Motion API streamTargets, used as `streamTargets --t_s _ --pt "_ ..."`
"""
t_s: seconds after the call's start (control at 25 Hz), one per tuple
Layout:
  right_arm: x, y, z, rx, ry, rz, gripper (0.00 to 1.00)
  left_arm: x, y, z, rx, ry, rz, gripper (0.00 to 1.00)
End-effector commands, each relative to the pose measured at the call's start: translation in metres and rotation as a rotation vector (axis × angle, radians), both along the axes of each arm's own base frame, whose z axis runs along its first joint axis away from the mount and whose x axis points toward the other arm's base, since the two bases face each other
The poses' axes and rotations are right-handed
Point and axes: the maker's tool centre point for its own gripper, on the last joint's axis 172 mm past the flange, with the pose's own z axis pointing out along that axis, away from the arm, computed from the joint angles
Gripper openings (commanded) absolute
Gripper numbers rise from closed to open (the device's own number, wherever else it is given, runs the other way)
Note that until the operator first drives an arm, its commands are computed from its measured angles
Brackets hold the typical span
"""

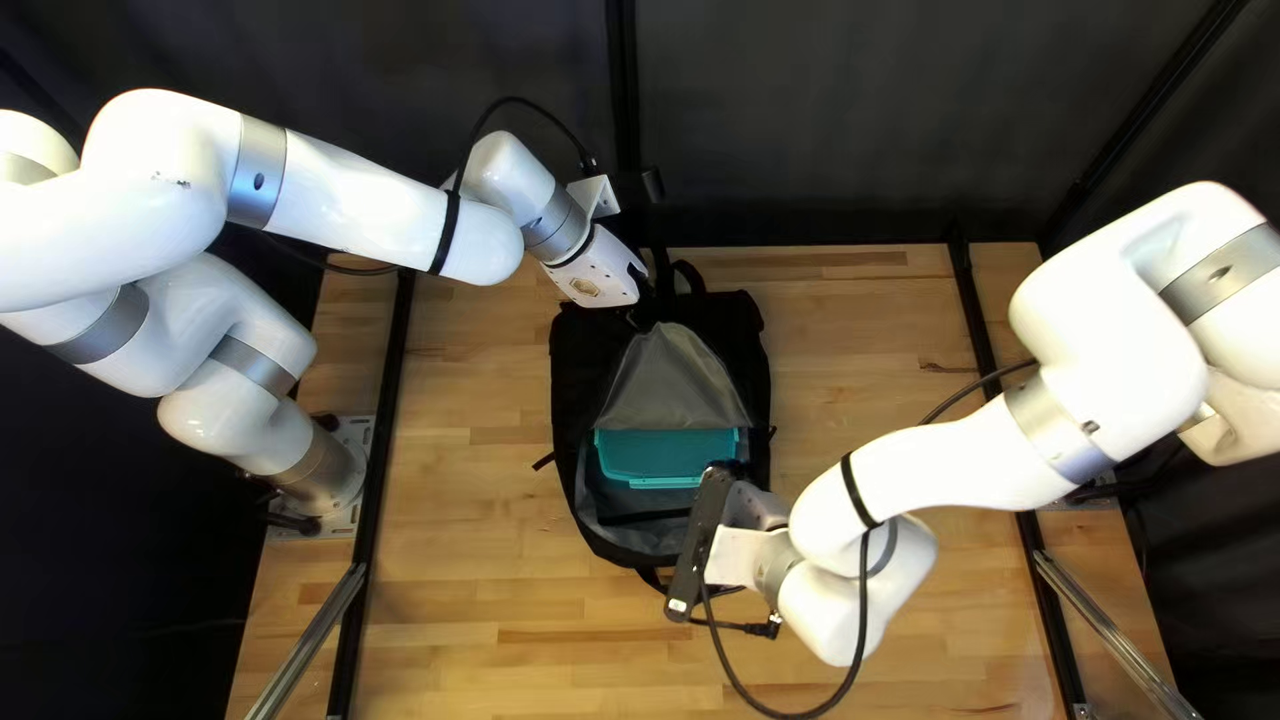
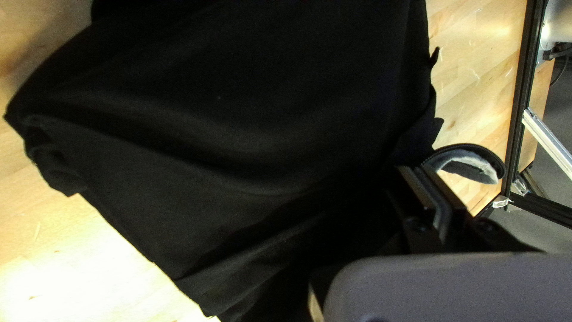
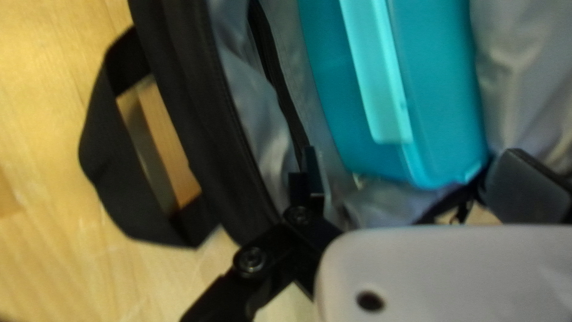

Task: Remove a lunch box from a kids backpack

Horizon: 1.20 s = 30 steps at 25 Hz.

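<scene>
In the top left view, my left gripper [image 1: 638, 283] is at the far end of the black backpack [image 1: 574, 367], whose grey-lined flap [image 1: 674, 380] is folded back. The left wrist view has my left gripper [image 2: 428, 179] shut on the flap's black cloth [image 2: 226, 119]. A teal lunch box [image 1: 654, 456] lies inside the opened compartment. My right gripper [image 1: 720, 491] is over the bag's near right side. Seen from the right wrist, my right gripper [image 3: 411, 158] stands wide open, its fingers near one end of the lunch box [image 3: 441, 89], not holding it.
Wooden tabletop [image 1: 467, 534] surrounds the bag. A black strap loop [image 3: 110, 173] sticks out from the bag's edge beside my right gripper. Dark frame rails [image 1: 380, 440] run along the table's sides, and a dark curtain [image 1: 827, 120] hangs behind.
</scene>
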Motion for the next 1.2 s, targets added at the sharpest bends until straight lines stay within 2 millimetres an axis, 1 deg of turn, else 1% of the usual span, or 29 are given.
streamTargets --t_s 0.04,0.12,0.2,0.4,0.64,0.72,0.8,0.84,0.88,0.92,0.96,1.08,1.2 --pt "0.025 -0.006 -0.003 -0.052 0.030 0.056 1.00 0.000 0.000 0.000 0.000 0.000 0.000 0.00" --pt "0.031 -0.006 -0.007 -0.073 0.054 0.066 1.00 0.000 0.000 0.000 0.000 0.000 0.000 0.00" --pt "0.033 -0.006 -0.011 -0.092 0.076 0.069 1.00 0.000 0.000 0.000 0.000 0.000 0.000 0.00" --pt "0.034 -0.009 -0.023 -0.137 0.126 0.047 1.00 0.000 0.000 0.000 0.000 0.000 0.000 0.00" --pt "0.041 -0.008 -0.021 -0.206 0.164 0.005 1.00 0.000 0.000 0.000 0.000 0.000 0.000 0.00" --pt "0.044 -0.010 -0.020 -0.222 0.172 0.000 0.89 0.000 0.000 0.000 0.000 0.000 0.000 0.00" --pt "0.048 -0.012 -0.020 -0.232 0.182 -0.001 0.85 0.000 0.000 0.000 0.000 0.000 0.000 0.00" --pt "0.048 -0.014 -0.022 -0.236 0.188 -0.001 0.81 0.000 0.000 0.000 0.000 0.000 0.000 0.00" --pt "0.048 -0.015 -0.023 -0.238 0.192 -0.001 0.73 0.000 0.000 0.000 0.000 0.000 0.000 0.00" --pt "0.050 -0.018 -0.021 -0.243 0.199 -0.004 0.59 0.000 0.000 0.000 0.000 0.000 0.000 0.00" --pt "0.053 -0.019 -0.018 -0.245 0.202 -0.005 0.10 0.000 0.000 0.000 0.000 0.000 0.000 0.00" --pt "0.049 -0.018 -0.014 -0.256 0.210 -0.015 0.02 0.000 0.000 0.000 0.000 0.000 0.000 0.00" --pt "0.043 -0.021 -0.012 -0.268 0.217 -0.030 0.03 0.000 0.000 0.000 0.000 0.000 0.000 0.00"
